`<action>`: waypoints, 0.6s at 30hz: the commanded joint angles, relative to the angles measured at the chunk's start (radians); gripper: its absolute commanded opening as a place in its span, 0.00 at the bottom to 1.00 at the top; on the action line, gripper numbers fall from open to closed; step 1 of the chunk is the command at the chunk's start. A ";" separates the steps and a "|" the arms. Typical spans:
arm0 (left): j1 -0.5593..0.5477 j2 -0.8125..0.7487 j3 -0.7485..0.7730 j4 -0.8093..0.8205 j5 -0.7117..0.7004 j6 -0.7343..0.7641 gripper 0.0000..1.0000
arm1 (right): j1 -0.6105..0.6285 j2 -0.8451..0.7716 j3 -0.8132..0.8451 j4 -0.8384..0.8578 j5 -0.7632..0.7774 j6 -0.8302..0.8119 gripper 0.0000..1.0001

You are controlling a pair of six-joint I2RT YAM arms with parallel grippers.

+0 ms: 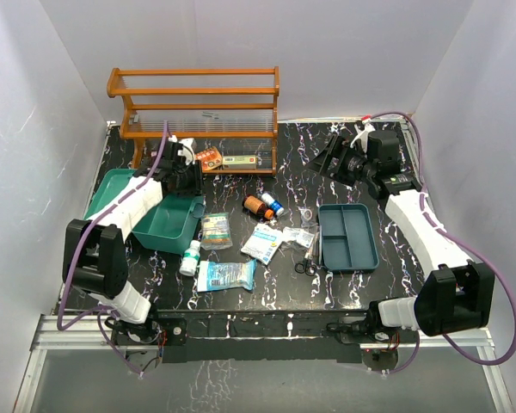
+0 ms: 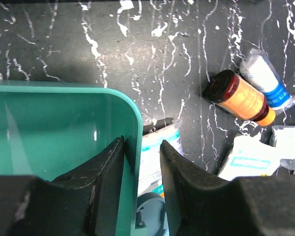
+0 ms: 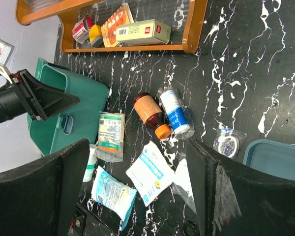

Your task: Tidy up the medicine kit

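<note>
The medicine kit [image 1: 166, 225] is a teal-green box at the left with its lid [image 1: 110, 188] swung open behind it. My left gripper [image 1: 183, 175] straddles the box's right wall [image 2: 133, 147]. In the left wrist view the left gripper [image 2: 142, 141] has its inner finger [image 2: 105, 162] against the wall, while the outer finger [image 2: 179, 167] stands a small gap away. The darker insert tray [image 1: 348, 237] lies at the right, its corner [image 3: 278, 158] showing in the right wrist view. My right gripper [image 1: 336, 157] hangs high at the back right, and the right gripper [image 3: 137, 142] is open with nothing between its fingers.
An orange wooden rack [image 1: 198, 103] with small boxes stands at the back. Between box and tray lie an amber bottle [image 1: 256, 205], a white-and-blue bottle [image 1: 273, 205], several packets [image 1: 226, 275], a white bottle [image 1: 190, 258] and scissors [image 1: 307, 263].
</note>
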 commanded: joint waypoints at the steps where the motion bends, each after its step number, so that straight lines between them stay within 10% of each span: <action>1: -0.050 -0.015 0.024 0.046 0.066 0.073 0.32 | 0.016 -0.021 -0.012 0.059 0.008 0.001 0.77; 18: -0.169 -0.037 -0.025 0.097 0.101 0.324 0.17 | 0.098 -0.072 -0.097 0.040 0.099 0.011 0.71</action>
